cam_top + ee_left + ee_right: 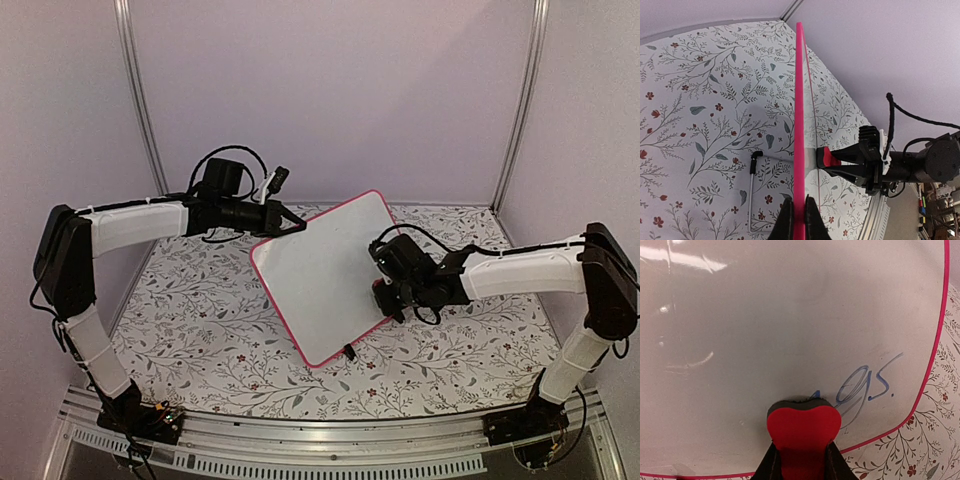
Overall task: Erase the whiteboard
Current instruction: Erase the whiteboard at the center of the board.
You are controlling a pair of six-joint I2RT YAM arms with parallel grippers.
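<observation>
left pincer clamped on whiteboard rim, right pincer gripping red eraser against board, blue writing lower right of frame

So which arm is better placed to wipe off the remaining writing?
Right. The right gripper holds the red eraser against the whiteboard, beside the blue writing; the left gripper is clamped on the board's rim, holding it tilted.
</observation>
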